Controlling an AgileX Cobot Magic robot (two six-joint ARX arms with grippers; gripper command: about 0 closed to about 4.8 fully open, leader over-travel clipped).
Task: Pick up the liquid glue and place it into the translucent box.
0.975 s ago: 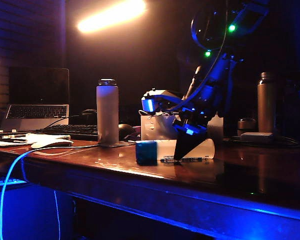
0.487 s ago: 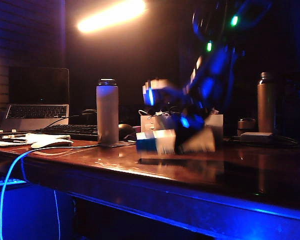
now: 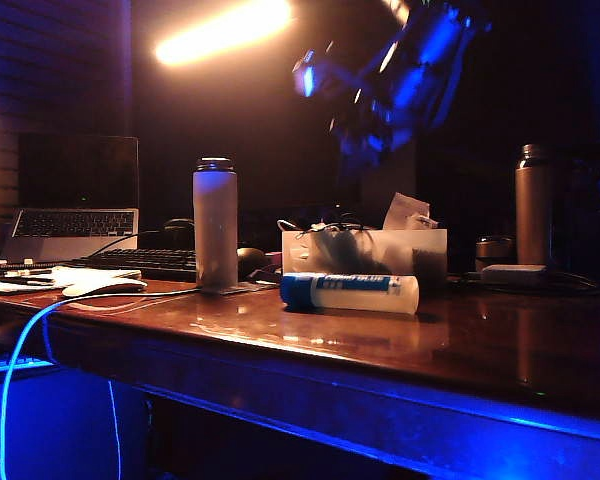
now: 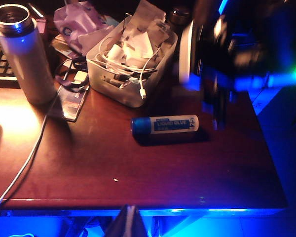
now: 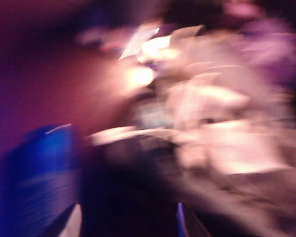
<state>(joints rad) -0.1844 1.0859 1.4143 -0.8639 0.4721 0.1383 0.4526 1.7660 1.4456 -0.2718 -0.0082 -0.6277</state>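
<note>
Exterior view: the liquid glue (image 3: 349,292) lies on its side on the table (image 3: 460,350), just in front of the translucent box (image 3: 365,252), its blue label lettering too small to read. The right hand (image 3: 365,125) hangs blurred, well above the glue; spread or pressed together, I cannot tell.

Left wrist view: the glue's label reads "LIQUID GLUE". The left hand (image 4: 128,222) shows only as a dark tip, near the table edge; its state is unclear.

Right wrist view: all smeared; nothing identifiable.
</note>
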